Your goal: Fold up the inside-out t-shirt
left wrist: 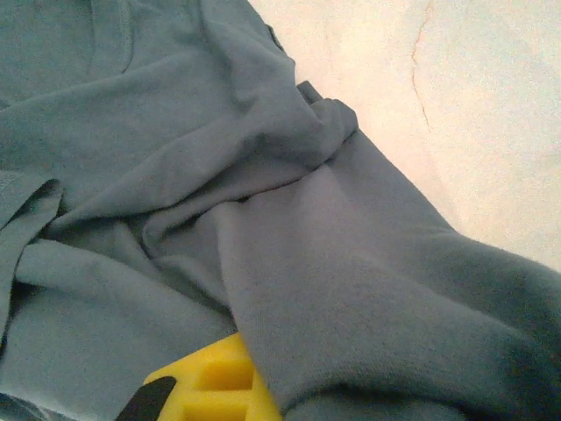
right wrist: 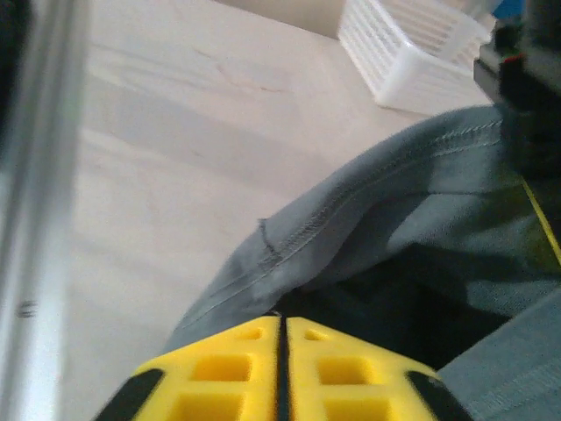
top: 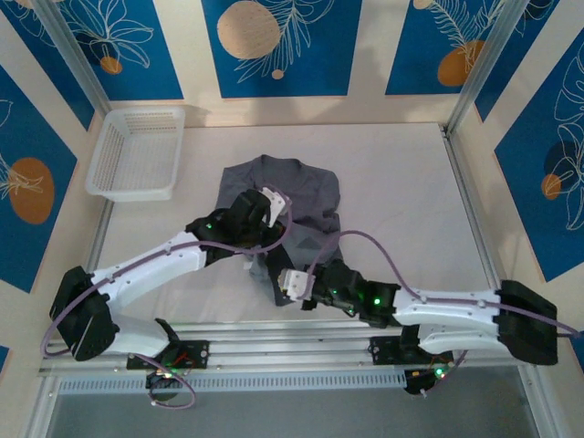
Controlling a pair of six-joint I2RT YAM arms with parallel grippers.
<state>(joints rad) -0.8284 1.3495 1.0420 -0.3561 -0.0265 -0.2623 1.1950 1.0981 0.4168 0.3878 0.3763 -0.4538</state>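
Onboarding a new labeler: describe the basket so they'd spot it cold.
Start at the pale table in the top view and go to its far left corner. The white mesh basket sits there, apart from the grey t-shirt crumpled mid-table. It's the one rigid, latticed, rectangular thing.

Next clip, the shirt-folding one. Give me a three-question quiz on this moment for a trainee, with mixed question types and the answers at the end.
1. True or false: the inside-out t-shirt lies inside the white mesh basket.
2. In the right wrist view, the right gripper has its yellow fingers: A) spread wide apart; B) shut together at the shirt's stitched hem; C) closed on the basket rim.
3. Seen from above, which gripper is farther from the arm bases?

Key
1. False: the shirt lies on the table, apart from the basket.
2. B.
3. The left gripper, over the shirt's middle; the right one is at its near edge.
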